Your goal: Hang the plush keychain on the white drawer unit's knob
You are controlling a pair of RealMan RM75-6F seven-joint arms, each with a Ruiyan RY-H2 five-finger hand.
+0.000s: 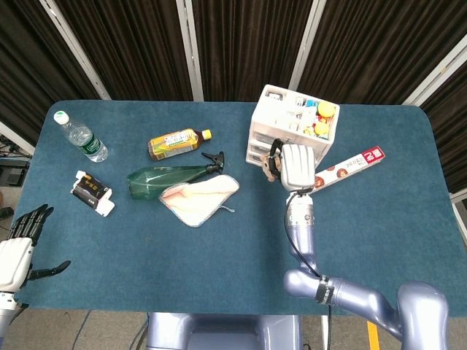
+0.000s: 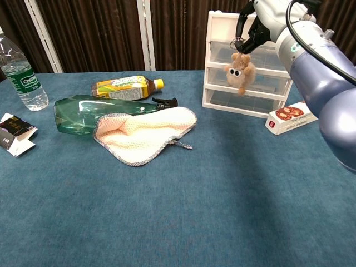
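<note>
right hand (image 2: pixel 257 30) grips plush keychain (image 2: pixel 240 71) | dangling below it | before white drawer unit (image 2: pixel 219 83)

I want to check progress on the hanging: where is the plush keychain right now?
In the chest view the plush keychain dangles from the right hand, in front of the white drawer unit, near its upper drawers on the table's right side.

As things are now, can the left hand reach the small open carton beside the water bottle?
Probably yes. The left hand is open at the table's near left edge, holding nothing, and the open carton lies on the same side, further in. Only bare blue cloth shows between them; the water bottle stands beyond the carton.
</note>
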